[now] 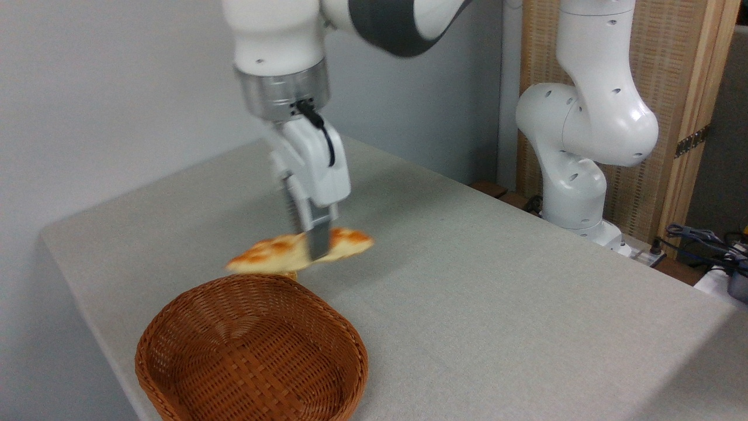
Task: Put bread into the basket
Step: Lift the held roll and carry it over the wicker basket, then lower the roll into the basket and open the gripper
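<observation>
- Bread (pixel 274 255) held in the air, just above the far rim of the basket (pixel 251 351), gripped near its middle by the pincer (pixel 315 245)
- Tabletop (pixel 497 280): plain grey cloth; pale wall behind, wooden panel at right
- Loaf: long, cream, orange-brown bumps, tapered ends, motion-blurred
- Basket: reddish-brown wicker, near front edge

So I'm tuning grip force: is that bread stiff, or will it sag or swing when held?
Probably stiff: the bread sticks out both sides of the end effector without drooping. Likely light, since a narrow mid-loaf pinch carries it. It is tilted and blurred, so it may pivot in the fingers above the basket.
</observation>
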Tool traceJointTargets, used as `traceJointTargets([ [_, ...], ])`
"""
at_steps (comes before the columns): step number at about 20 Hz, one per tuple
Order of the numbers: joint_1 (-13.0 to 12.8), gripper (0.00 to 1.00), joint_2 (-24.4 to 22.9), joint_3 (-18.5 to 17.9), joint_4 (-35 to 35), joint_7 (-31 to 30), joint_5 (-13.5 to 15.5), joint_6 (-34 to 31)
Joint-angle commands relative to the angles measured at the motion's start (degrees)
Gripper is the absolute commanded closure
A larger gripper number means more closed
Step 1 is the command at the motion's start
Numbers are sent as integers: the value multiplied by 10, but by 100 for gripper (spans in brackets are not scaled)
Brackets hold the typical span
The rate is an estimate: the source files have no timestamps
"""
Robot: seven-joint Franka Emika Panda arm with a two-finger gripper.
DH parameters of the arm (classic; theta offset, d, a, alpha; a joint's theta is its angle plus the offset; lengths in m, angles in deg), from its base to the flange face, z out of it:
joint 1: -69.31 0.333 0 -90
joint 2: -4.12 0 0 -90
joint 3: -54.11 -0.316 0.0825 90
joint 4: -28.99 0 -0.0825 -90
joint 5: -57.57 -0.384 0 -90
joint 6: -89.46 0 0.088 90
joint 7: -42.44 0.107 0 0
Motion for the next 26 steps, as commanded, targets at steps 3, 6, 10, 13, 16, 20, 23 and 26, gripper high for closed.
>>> traceJointTargets([
  [3,-3,41,81,30,-25,-123,42,127],
  [6,-3,0,96,38,-23,-130,37,146],
  [10,-3,0,101,38,-24,-132,44,166],
  [13,-3,0,101,38,-24,-133,43,166],
  [16,-3,0,100,38,-24,-134,43,166],
  [20,-2,0,94,38,-24,-132,42,161],
  [23,-1,0,57,37,-24,-132,39,113],
  [26,4,0,3,35,-25,-128,35,37],
])
